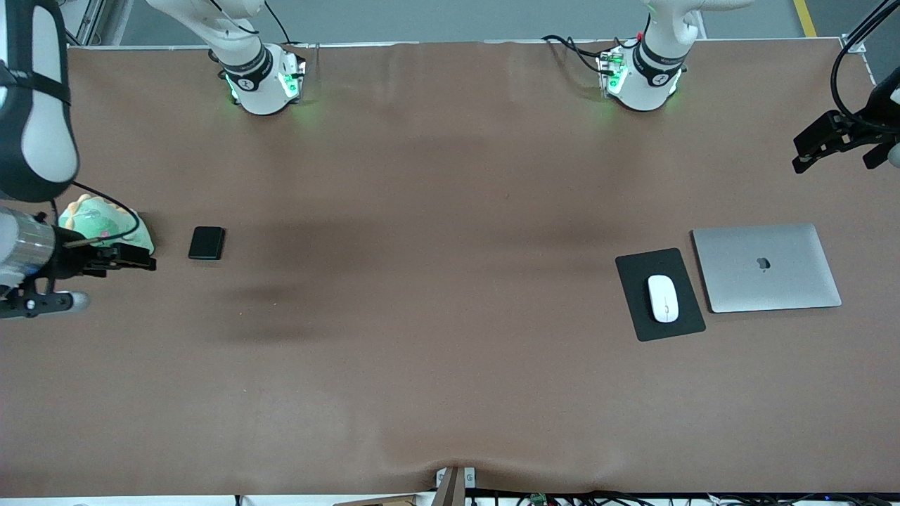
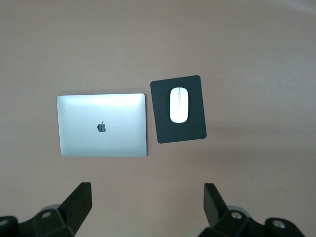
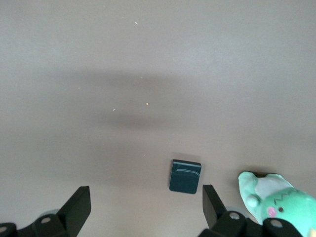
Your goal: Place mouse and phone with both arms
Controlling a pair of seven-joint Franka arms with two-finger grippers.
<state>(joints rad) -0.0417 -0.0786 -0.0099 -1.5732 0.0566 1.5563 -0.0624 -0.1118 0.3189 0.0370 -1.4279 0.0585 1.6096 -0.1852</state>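
Note:
The white mouse (image 1: 663, 298) lies on a black mouse pad (image 1: 636, 281) toward the left arm's end of the table. It also shows in the left wrist view (image 2: 178, 104). The black phone (image 1: 207, 243) lies flat on the table toward the right arm's end and shows in the right wrist view (image 3: 185, 176). My left gripper (image 1: 808, 151) hangs open and empty high over the table's edge at the left arm's end, its jaws wide apart (image 2: 146, 186). My right gripper (image 1: 137, 258) is open and empty in the air beside the phone, also wide apart (image 3: 145, 188).
A closed silver laptop (image 1: 766, 267) lies beside the mouse pad, toward the left arm's end of the table. A green plush toy (image 1: 105, 225) sits beside the phone at the right arm's end, partly under the right gripper. A brown cloth (image 1: 436, 316) covers the table.

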